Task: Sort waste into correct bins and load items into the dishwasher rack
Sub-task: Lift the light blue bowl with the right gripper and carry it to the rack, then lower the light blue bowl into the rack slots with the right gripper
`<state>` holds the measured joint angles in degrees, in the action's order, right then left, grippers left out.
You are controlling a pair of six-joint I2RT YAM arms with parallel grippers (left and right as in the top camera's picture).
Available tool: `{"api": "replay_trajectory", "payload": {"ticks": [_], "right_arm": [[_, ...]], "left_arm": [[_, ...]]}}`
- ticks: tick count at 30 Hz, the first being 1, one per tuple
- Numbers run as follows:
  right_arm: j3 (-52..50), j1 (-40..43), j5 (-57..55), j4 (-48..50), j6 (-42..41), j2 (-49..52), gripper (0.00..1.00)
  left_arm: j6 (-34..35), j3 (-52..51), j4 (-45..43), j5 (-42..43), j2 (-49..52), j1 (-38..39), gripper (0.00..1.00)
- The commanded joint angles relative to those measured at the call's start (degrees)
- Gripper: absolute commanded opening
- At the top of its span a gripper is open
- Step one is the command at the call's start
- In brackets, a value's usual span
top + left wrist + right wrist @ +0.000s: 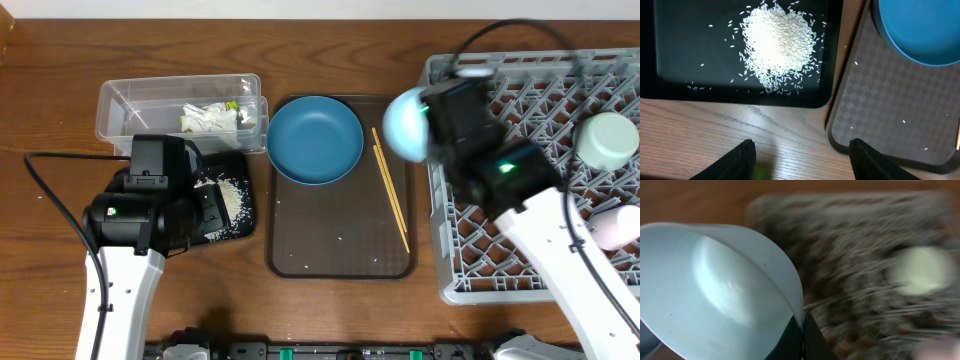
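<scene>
Over the wooden table [60, 70], the right gripper [802, 335], shut on the rim of the pale-blue bowl [715, 295], should ease it between pegs of the rack [545, 95] ahead of its jaws; the left gripper [802, 160] hangs open, empty.

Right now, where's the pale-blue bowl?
Overhead view, right side: the pale-blue bowl is pinched by its rim in the right gripper, above the left edge of the dishwasher rack, just right of the chopsticks.

Blur smears the dishwasher rack [850, 225] behind the pale-blue bowl [715, 295]
</scene>
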<state>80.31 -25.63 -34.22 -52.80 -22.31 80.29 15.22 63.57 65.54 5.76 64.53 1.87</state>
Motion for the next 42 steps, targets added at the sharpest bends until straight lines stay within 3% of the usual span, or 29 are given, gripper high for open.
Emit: {"api": "replay_trajectory", "payload": {"ticks": [1,11,19,27,42], "right_arm": [[0.24,5.2,-16.33,3.04,4.92,0.24,0.01],[0.24,21.33,-19.85,20.02,20.41,5.57,0.01],[0.24,28.35,-33.57,29.68,25.83,13.64,0.01],[0.24,32.3,-35.91,36.68,29.77,21.46,0.01],[0.24,30.84,-36.02,36.68,27.85,34.58,0.01]], "left_arm": [[0.11,-0.24,-0.02,-0.46,0.31,-0.35,0.63],[0.11,-0.24,-0.24,-0.46,0.31,-0.35,0.63],[0.11,-0.24,-0.24,-0.46,0.31,-0.35,0.64],[0.11,-0.24,-0.24,-0.46,0.31,-0.35,0.63],[0.13,-0.24,-0.24,-0.46,0.31,-0.35,0.64]]}}
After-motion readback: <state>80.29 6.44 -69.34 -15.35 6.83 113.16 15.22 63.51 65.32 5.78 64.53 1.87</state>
